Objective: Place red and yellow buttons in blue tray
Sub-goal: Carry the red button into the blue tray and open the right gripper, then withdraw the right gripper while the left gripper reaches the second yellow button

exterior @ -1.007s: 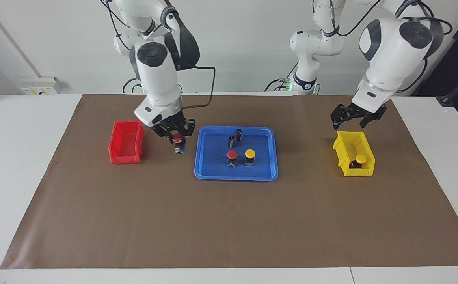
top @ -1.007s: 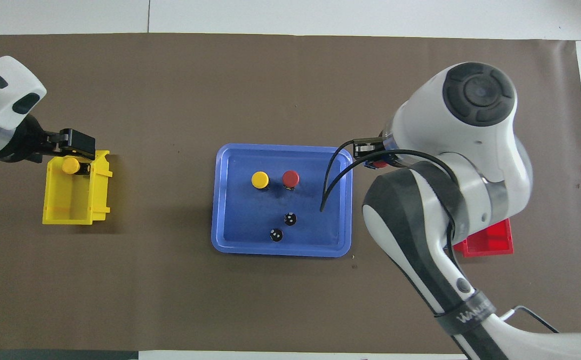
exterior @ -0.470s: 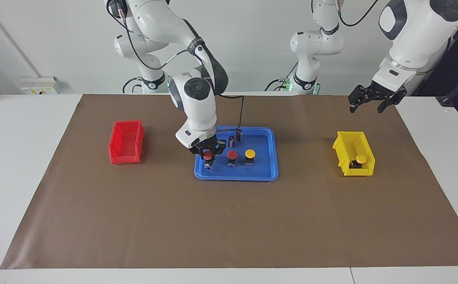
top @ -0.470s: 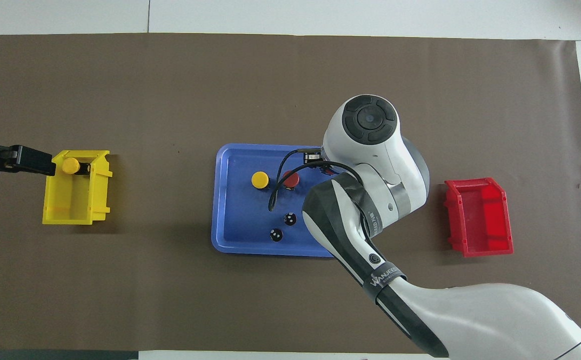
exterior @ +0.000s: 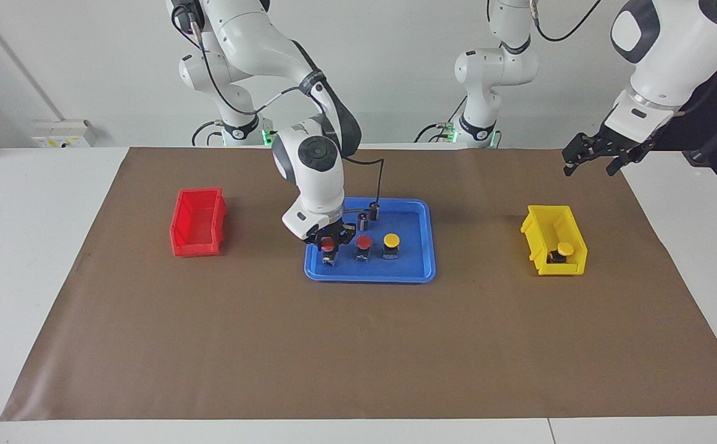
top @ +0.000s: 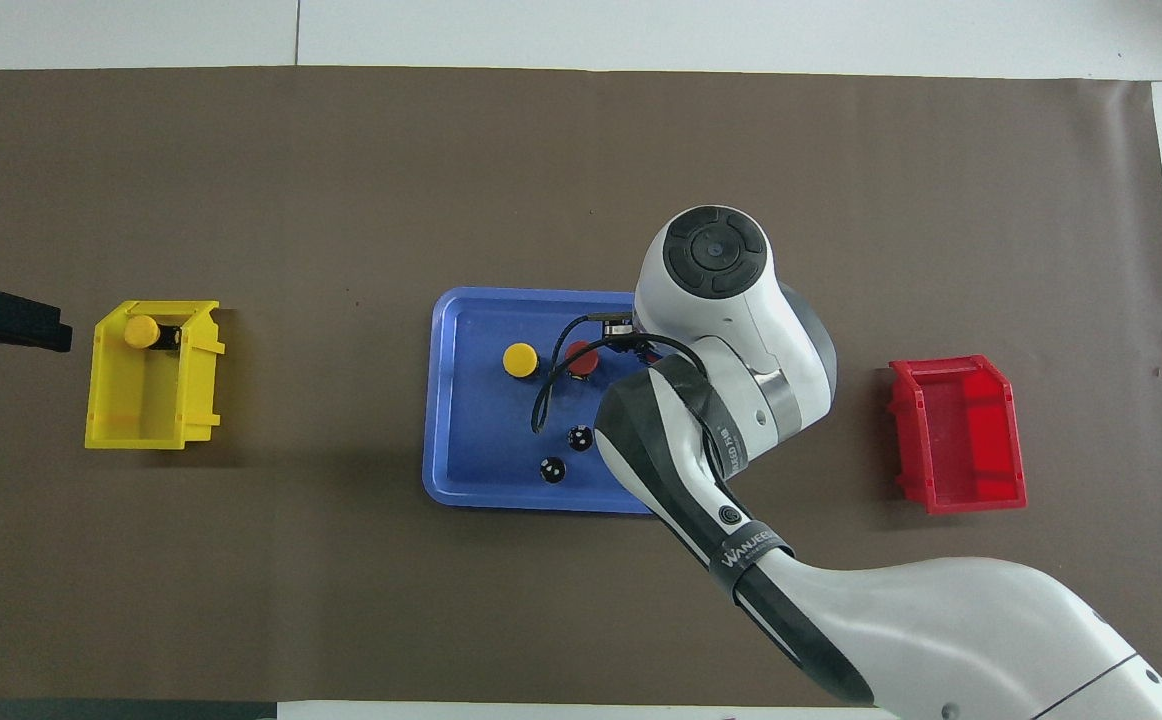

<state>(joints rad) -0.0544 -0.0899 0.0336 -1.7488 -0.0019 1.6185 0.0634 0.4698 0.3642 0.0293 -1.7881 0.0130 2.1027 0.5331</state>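
Right pincer (exterior: 329, 239) pinches a red button (exterior: 328, 245), low inside the blue tray (exterior: 423, 259) at the right arm's end, beside the red (exterior: 363, 242) and yellow (exterior: 390, 240) buttons. Last yellow button (exterior: 564, 249) sits in the yellow bin (exterior: 537, 229); spread left pincer (exterior: 599, 156) hangs nearest.

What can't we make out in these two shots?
- Overhead view: the right pincer and its red button are hidden under the right arm's wrist.
- Facing view: whether that red button touches the blue tray floor is too small to tell.
- Overhead view: the left pincer is cut off by the edge.
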